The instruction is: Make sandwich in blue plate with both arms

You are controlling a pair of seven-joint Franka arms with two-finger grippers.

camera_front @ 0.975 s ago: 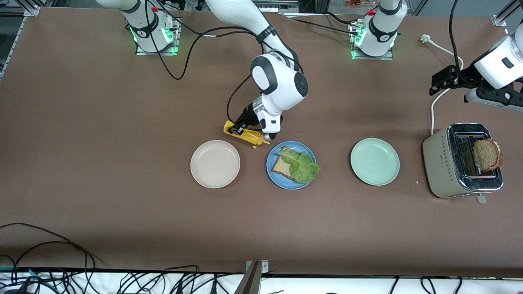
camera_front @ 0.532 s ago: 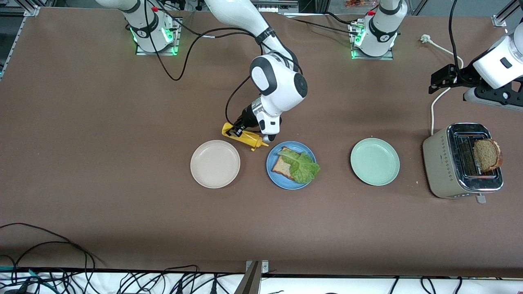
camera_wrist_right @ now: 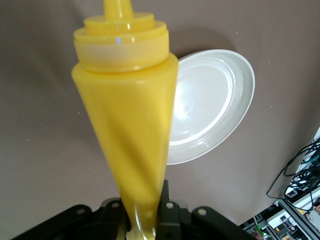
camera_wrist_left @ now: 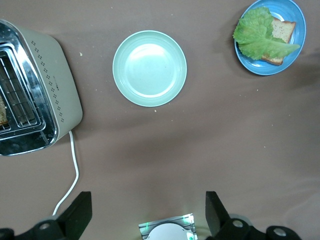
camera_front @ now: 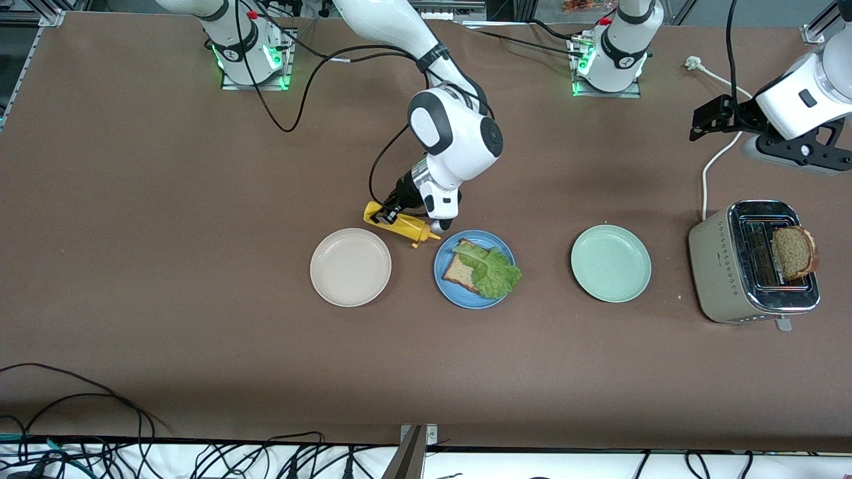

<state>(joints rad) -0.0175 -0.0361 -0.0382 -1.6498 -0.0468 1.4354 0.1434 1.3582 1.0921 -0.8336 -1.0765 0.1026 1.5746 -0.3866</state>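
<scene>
From the front view, I am seeing the right hand [camera_front: 386, 214] gripping a yellow squeeze bottle [camera_front: 403, 227] by its base, the bottle lying nearly flat with its nozzle pointing toward the blue plate [camera_front: 444, 279]. The nozzle tip is sitting just beside the plate's rim, between it and the beige-white plate [camera_front: 350, 267]. On the blue plate, a bread slice [camera_front: 460, 272] is lying with a lettuce leaf [camera_front: 494, 270] draped over it; no second slice is on top. The left hand [camera_front: 709, 118] is hovering with its jaws spread wide, holding nothing, at the left arm's end of the surface [camera_front: 166, 199], well apart from the plate. A toaster [camera_front: 729, 266] is standing there with a slice of brown bread [camera_front: 793, 252] poking out of a slot, and a mint-green plate [camera_front: 610, 263] is lying between toaster and blue plate.

The left wrist view is showing me both fingers [camera_wrist_left: 80, 212] parted, with the toaster, mint-green plate and blue plate spread out below.

In the right wrist view, the fingers [camera_wrist_right: 167, 205] are clamping the bottle's base, and the beige-white plate is lying beneath it.
</scene>
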